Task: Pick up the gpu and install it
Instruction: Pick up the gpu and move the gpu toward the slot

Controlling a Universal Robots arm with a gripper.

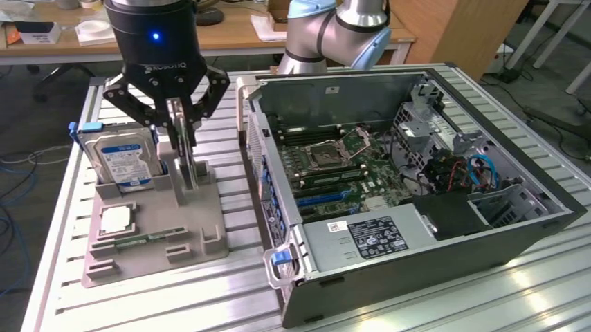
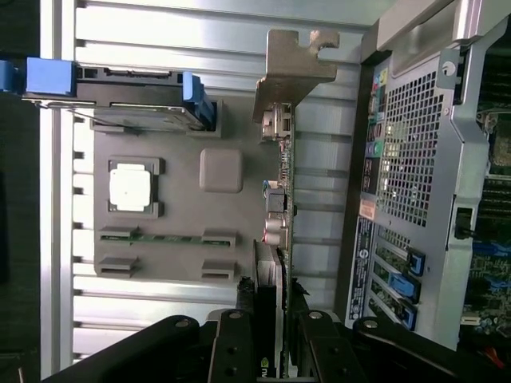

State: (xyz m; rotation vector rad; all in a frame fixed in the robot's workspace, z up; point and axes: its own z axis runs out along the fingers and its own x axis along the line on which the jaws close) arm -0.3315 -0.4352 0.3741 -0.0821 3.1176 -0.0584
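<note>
Exterior view: you are looking down on a slatted aluminium bench that carries a grey fixture tray and an open computer case.
Bench surface: ribbed bare metal, with bright glare on the slats by the near corner on the exterior view's right.
Room: beyond the bench's far edge you can see a wooden desk with scattered clutter and the arm's grey and pale blue joints. Loose cables lie on the floor off the edge on the exterior view's left.
Fixture tray: it lies along the bench edge on the exterior view's left, just beside the case.
gpu: it stands upright on its edge in the tray slot nearest the case. Your wrist view shows it edge-on, with its silver bracket toward the hard-drive end of the tray.
Gripper: it hangs straight over that slot, reaching down onto the card.
Jaws: they are pinching the gpu, one finger against each face, as the wrist view shows.
Hard drive: it stands upright with its blue label at the tray's far end.
Processor chip: it lies flat in its pocket.
Memory stick: it stands on its long edge toward the tray's near end.
Case: it lies on its side with the lid off, showing the motherboard and, at the near end, the power supply.
</note>
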